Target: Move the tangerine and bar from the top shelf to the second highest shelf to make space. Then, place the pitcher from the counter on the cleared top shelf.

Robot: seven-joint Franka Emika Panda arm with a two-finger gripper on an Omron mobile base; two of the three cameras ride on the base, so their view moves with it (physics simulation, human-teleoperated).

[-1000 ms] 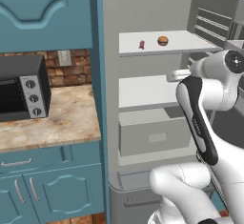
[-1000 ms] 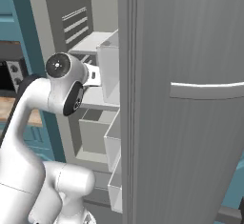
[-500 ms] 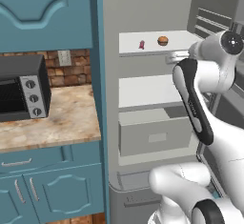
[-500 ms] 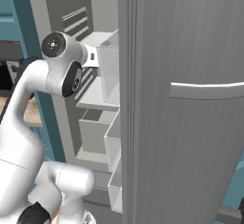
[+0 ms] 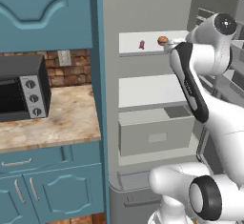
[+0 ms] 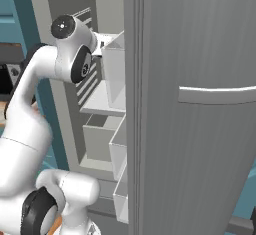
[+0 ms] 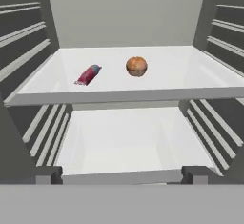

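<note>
Hand view is showing the tangerine (image 7: 136,66) and bar (image 7: 88,74) sitting untouched on the top shelf (image 7: 200,70) ahead of the released, empty hand (image 7: 122,173), so nothing is moved yet.

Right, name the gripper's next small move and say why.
Probably forward and up toward the tangerine. It and the bar both still lie on the top shelf, apart from each other. The gripper is open, empty, and short of the shelf below.
</note>
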